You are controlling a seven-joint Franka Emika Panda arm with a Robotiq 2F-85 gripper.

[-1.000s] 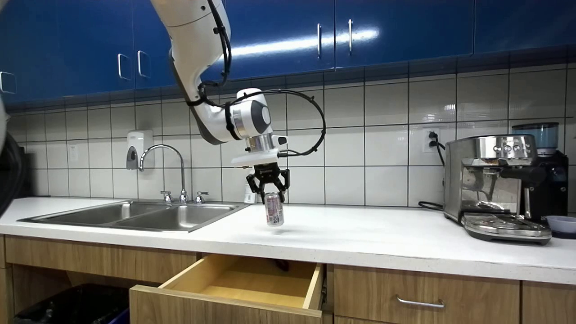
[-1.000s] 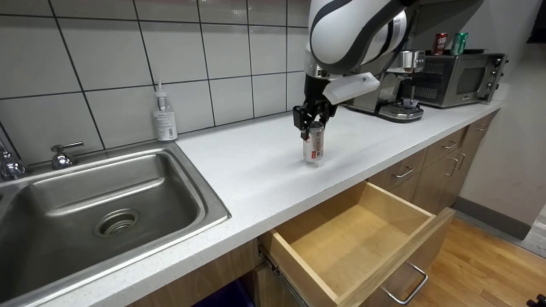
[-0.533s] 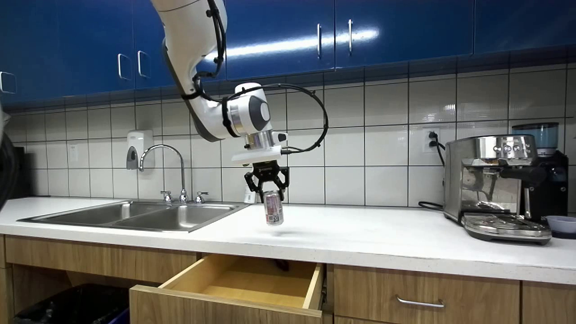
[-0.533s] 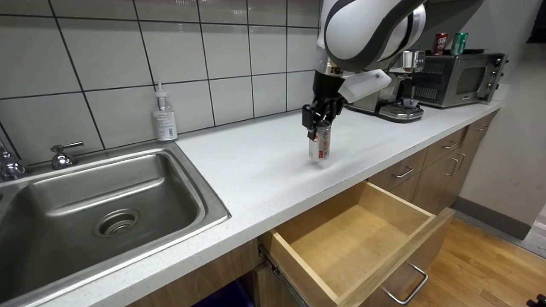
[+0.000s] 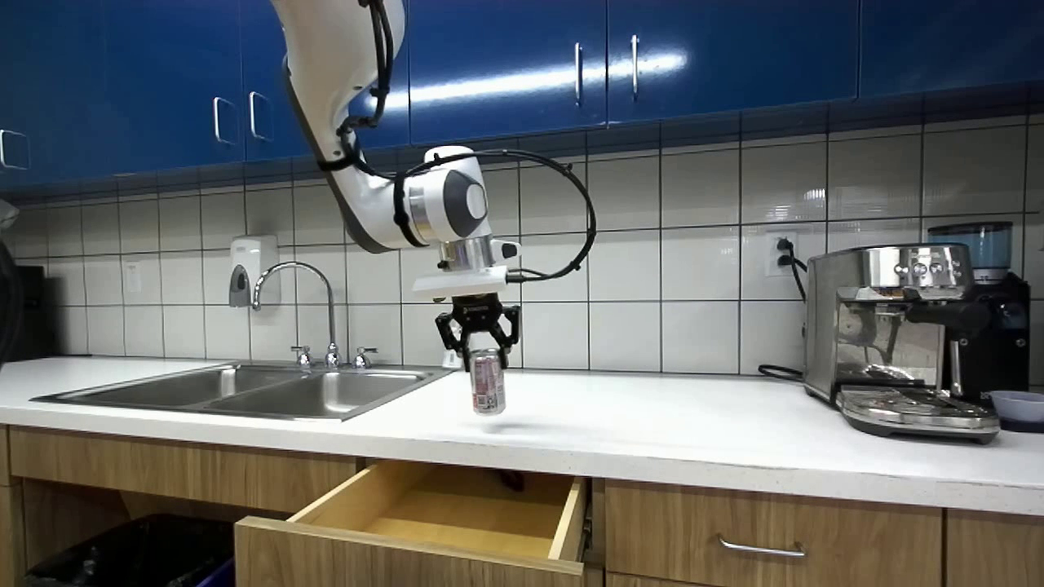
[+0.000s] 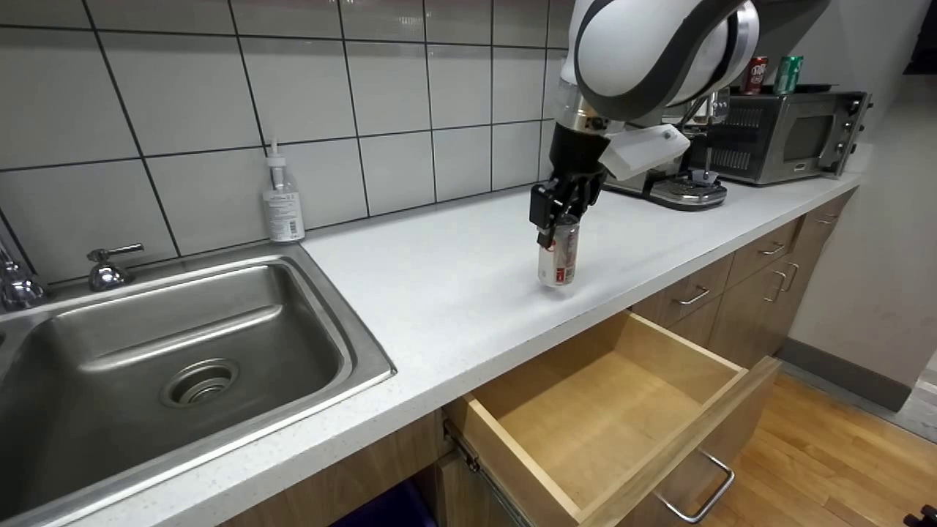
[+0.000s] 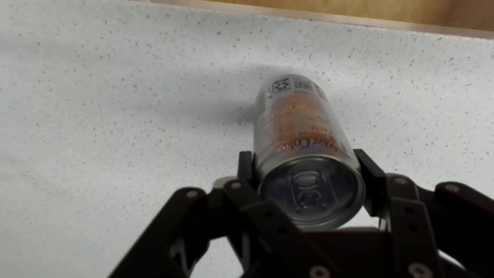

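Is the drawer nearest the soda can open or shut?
Open: in both exterior views, the drawer sticks out past the counter, and you can see down onto its wooden bottom.

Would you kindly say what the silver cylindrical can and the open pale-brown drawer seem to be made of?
The can looks like glossy metal, probably aluminium, given its shiny rim and pull tab. The drawer seems to be matte wood; its front shows grain, though laminate is possible.

I count three cans [image 6: 560,258] [image 6: 755,75] [image 6: 788,75], two sink basins [image 5: 188,390] [image 5: 326,396], one pump bottle [image 6: 283,208], one espresso machine [image 5: 836,326] and, seemingly, one bowl [image 5: 1019,408].
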